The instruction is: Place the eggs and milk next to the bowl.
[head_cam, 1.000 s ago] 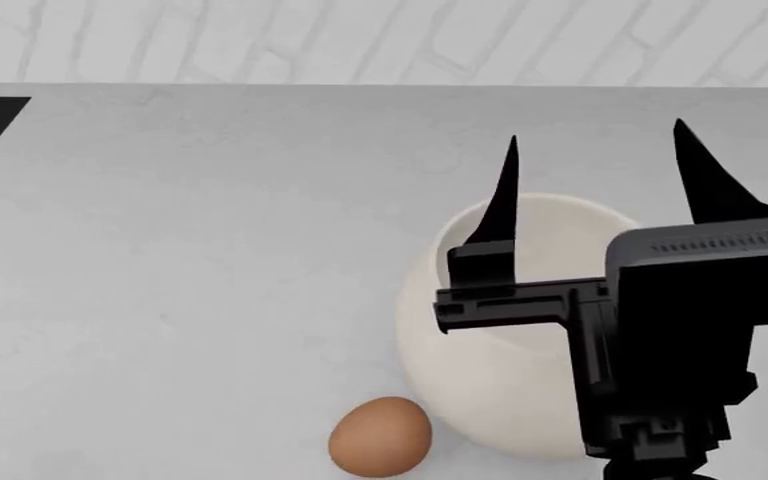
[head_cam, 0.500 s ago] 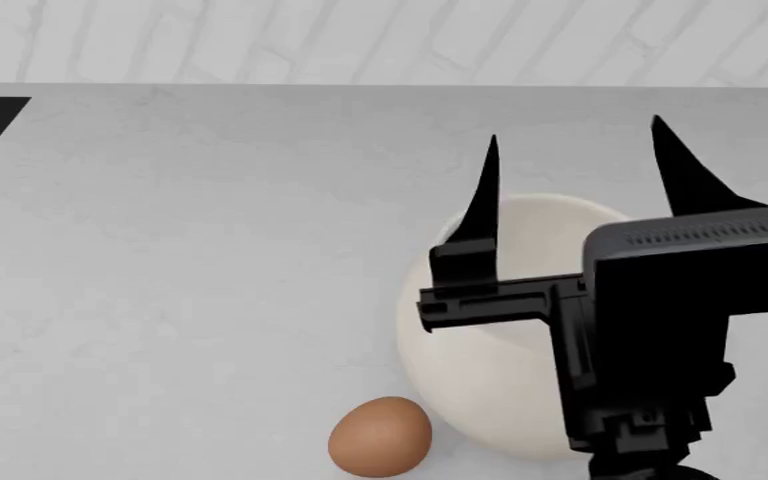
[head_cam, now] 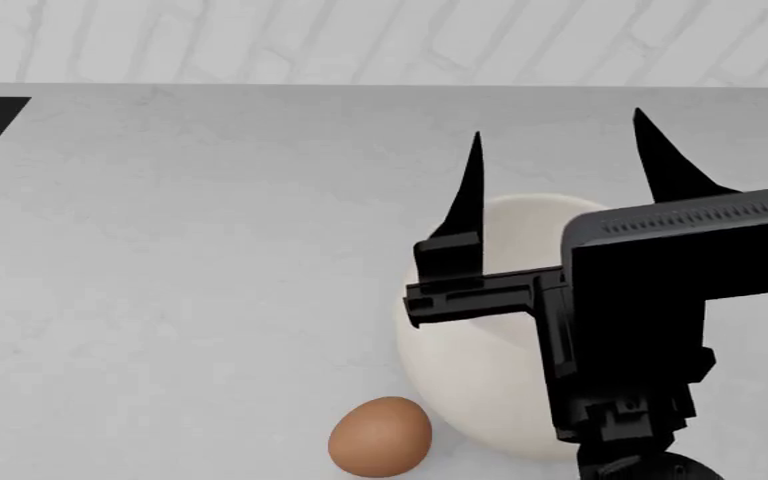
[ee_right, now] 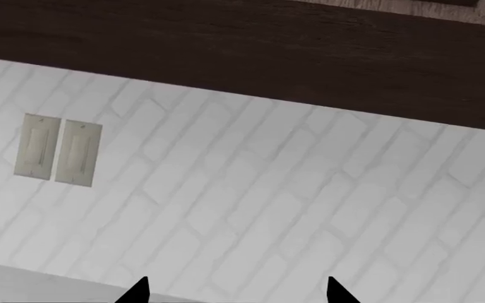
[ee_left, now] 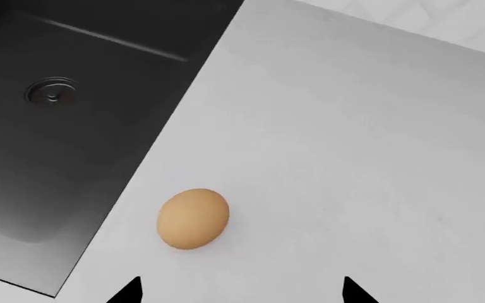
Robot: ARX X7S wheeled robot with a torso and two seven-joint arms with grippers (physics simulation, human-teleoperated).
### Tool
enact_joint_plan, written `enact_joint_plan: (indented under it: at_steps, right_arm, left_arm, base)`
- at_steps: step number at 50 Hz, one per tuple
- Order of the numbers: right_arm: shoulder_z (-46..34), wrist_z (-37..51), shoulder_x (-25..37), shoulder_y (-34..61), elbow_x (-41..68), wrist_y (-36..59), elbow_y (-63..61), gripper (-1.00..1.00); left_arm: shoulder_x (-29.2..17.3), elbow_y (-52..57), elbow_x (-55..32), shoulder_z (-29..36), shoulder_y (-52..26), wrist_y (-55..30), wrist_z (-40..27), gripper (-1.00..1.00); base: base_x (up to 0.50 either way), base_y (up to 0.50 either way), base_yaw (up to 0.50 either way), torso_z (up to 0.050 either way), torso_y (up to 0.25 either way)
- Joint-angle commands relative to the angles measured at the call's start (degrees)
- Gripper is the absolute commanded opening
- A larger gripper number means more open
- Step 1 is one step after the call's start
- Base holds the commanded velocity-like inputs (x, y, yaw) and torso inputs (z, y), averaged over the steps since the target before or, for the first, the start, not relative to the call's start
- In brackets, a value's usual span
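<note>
On pale matte grey desk: reddish-brown smooth egg just beside large cream-white round-bellied bowl, so judged placed. Tan glossy egg apart, near dark sink, under left pincer, tips spread, empty. Blue milk carton nowhere visible; still to fetch. Right pincer black, pointed tips parted, empty, raised over bowl.

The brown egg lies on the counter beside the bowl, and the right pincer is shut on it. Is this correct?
Not quite. The brown egg does lie on the counter beside the bowl, but the right pincer is open and empty above the bowl, as the head view shows.
</note>
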Motion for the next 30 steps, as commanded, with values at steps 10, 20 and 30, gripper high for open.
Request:
enact_joint_plan:
  at_steps: [10,20,30]
  right_arm:
    - [-0.7,0.0,0.2,0.9,0.0,0.3,0.7,1.0]
    - [-1.1,0.0,0.1,1.1,-0.1,-0.1,1.4,1.0]
    - [-1.4,0.1,0.2,1.3,-0.2,0.0,1.7,1.0]
  left_arm:
    - [4.3,-11.0,11.2,8.2,-9.0,0.7,4.5,1.0]
    - [5.7,-16.5,16.6,11.2,-10.9,2.3,9.6,1.0]
    - [6.6,-19.8,19.3,12.8,-11.8,3.4,11.4,1.0]
  base:
    - [0.0,0.0,0.0,0.0,0.0]
    - [0.0,0.0,0.0,0.0,0.0]
    - [0.0,0.0,0.0,0.0,0.0]
